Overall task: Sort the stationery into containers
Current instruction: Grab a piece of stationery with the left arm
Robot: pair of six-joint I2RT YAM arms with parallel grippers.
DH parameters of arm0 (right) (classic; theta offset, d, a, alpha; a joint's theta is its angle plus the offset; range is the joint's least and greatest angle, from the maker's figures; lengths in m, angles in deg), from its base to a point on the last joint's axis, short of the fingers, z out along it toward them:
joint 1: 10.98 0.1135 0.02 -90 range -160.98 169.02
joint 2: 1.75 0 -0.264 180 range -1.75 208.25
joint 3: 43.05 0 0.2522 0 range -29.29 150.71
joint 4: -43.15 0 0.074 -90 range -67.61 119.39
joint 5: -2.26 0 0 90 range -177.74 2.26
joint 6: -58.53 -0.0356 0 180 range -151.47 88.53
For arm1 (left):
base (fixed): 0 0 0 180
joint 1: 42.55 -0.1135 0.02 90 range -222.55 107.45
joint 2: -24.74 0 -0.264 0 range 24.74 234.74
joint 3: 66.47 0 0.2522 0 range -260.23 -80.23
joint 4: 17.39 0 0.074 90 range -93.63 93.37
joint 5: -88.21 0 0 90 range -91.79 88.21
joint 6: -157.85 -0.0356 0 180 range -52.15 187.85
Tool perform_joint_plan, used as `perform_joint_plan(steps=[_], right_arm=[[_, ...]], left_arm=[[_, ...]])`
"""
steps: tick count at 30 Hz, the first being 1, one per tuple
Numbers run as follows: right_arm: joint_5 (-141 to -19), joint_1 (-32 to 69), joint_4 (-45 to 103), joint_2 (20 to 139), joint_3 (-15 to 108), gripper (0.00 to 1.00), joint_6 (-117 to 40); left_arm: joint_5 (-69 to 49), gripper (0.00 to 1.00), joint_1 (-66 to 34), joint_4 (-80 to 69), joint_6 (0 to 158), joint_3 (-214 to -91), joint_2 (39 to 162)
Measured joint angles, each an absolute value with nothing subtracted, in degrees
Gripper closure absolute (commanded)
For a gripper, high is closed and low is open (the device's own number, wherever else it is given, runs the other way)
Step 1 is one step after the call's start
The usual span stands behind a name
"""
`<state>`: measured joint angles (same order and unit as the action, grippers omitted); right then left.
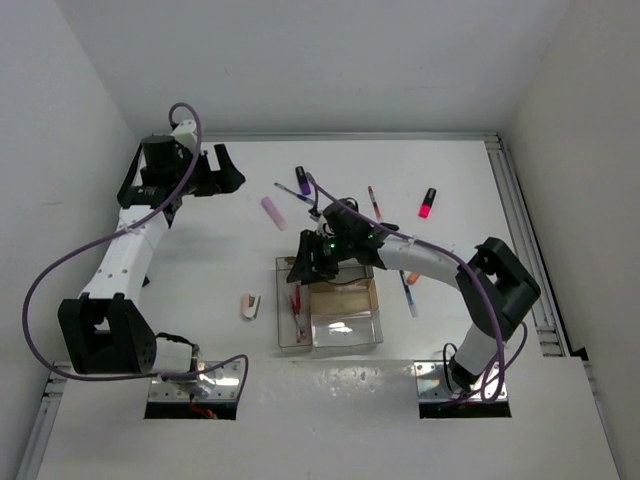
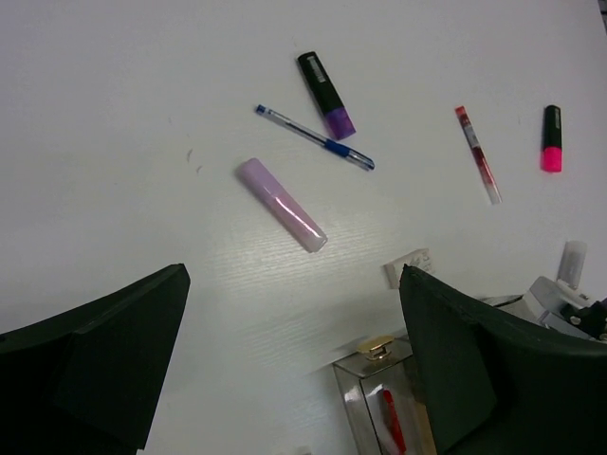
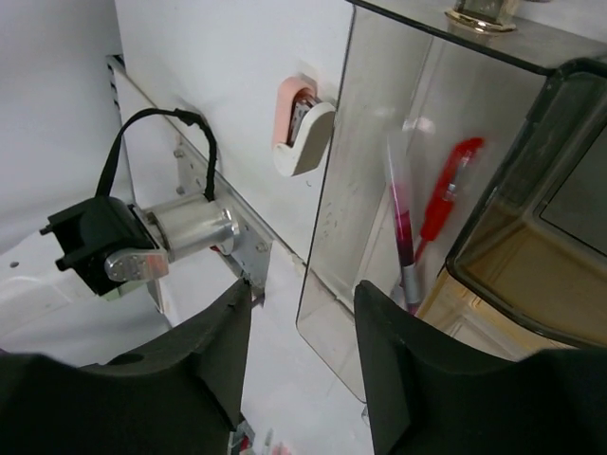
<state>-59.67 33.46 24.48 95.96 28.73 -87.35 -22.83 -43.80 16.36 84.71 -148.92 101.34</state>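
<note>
Right end effector [image 3: 302,370] partly hides smoky tray [image 3: 365,142].

Both arms share one build: white link shells between bulky black joint housings. The left arm [image 1: 120,255] and the right arm [image 1: 430,262] each carry a looping purple cable [image 1: 185,106]. A small green light [image 1: 326,235] glows mid-frame on the right wrist. Bare metal base plates [image 1: 230,373] sit along the bottom. The fingers [image 2: 95,360] are matte black wedges.
</note>
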Motion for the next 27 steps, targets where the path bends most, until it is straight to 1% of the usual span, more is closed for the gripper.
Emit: perform_joint_plan(steps=[2,4,5,6,8,10,11,12,15,20,24,27], right_arm=[[-59.69,33.46,22.73,95.96,30.3,0.54,-86.34],[-59.8,33.2,20.35,95.96,33.58,0.56,-84.33],[-59.76,33.0,19.65,95.96,35.18,0.58,-83.66],[-59.54,32.61,18.49,95.96,37.65,0.6,-82.67],[-58.53,30.71,18.1,95.92,42.28,0.61,-81.16],[-57.48,27.41,18.43,95.74,45.93,0.62,-80.03],[-57.0,25.09,18.71,95.35,47.02,0.62,-79.46],[-56.61,22.16,18.95,94.63,47.46,0.62,-78.93],[-55.76,14.29,18.78,92.44,46.48,0.64,-77.82],[-53.94,3.45,17.29,88.4,40.16,0.65,-76.66],[-51.89,-0.96,14.51,87.09,37.3,0.66,-75.24],[-50.47,-2.75,12.11,86.87,37.08,0.66,-73.93]], left_arm=[[-23.97,0.0,-43.8,15.81,83.22,-148.96,102.32],[-26.55,0.1,-43.78,15.68,79.97,-149.58,104.05],[-27.55,0.19,-43.74,15.86,78.33,-150.36,105.1],[-28.71,0.23,-43.63,16.49,75.84,-152.11,106.89],[-30.04,0.34,-42.82,17.6,70.94,-157.66,111.72],[-31.42,0.41,-41.55,17.6,65.93,-164.79,117.67],[-32.23,0.52,-40.96,17.87,63.64,-167.89,120.44],[-33.26,0.54,-40.33,18.22,61.32,-171.56,123.63],[-37.52,0.54,-39.21,17.89,54.68,-179.87,132.88],[-42.7,0.51,-37.68,18.5,45.45,-184.96,143.44],[-46.15,0.48,-36.37,18.85,39.16,-186.82,149.73],[-48.21,0.46,-35.72,19.75,36.06,-191.3,154.76]])
